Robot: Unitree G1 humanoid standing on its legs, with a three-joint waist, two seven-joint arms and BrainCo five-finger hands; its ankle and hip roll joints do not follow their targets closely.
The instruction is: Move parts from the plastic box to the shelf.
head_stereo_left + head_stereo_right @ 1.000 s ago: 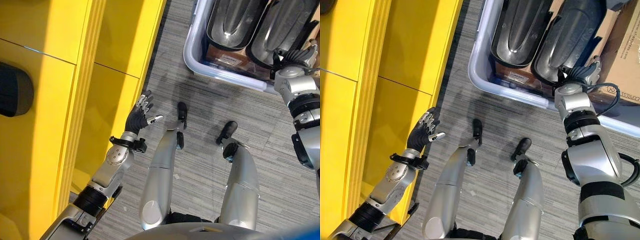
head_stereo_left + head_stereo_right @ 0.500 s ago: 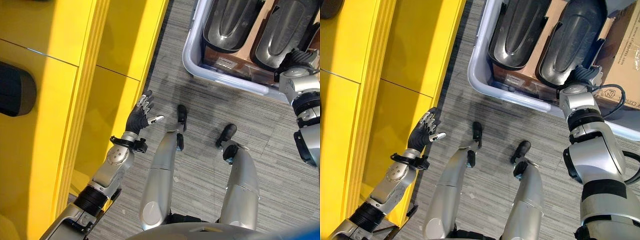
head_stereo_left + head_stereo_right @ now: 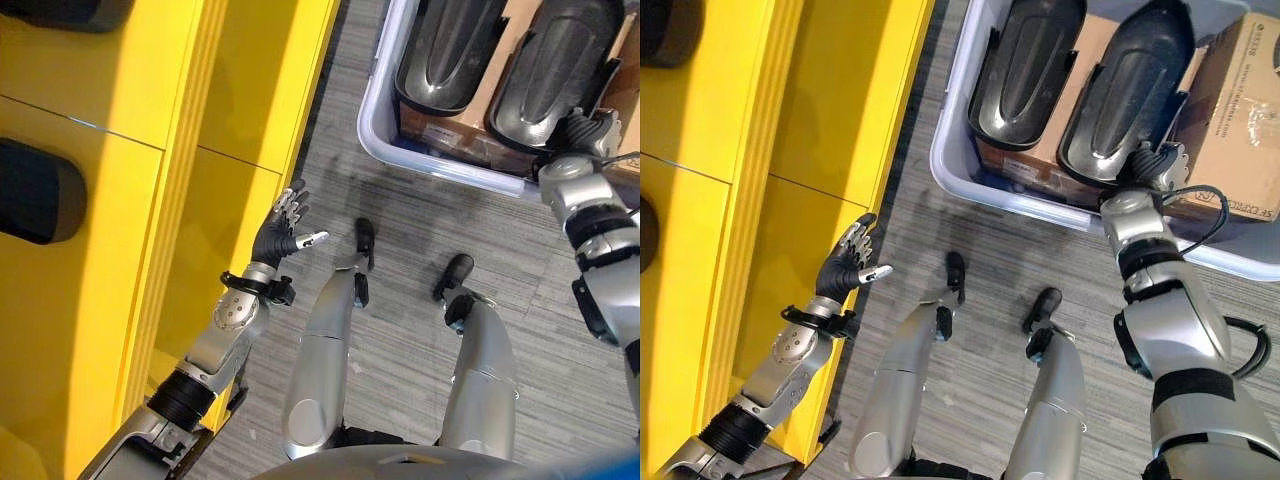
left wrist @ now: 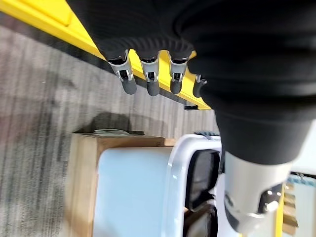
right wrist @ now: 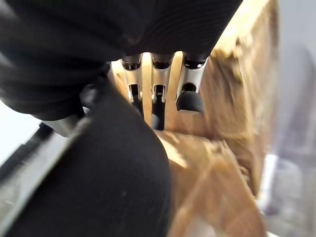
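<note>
The right hand (image 3: 1152, 163) is closing on the near end of the right-hand black part (image 3: 1118, 95) in the plastic box (image 3: 960, 175).

Printed lines on the side of the cardboard box (image 3: 1240, 110) in the plastic box (image 3: 970, 180), beside the two dark parts (image 3: 1025, 60); too small to make out. A pale label with fine print on the brown carton (image 3: 440, 130) under the parts, likewise unreadable. Nothing legible on the yellow shelf (image 3: 150, 150).
</note>
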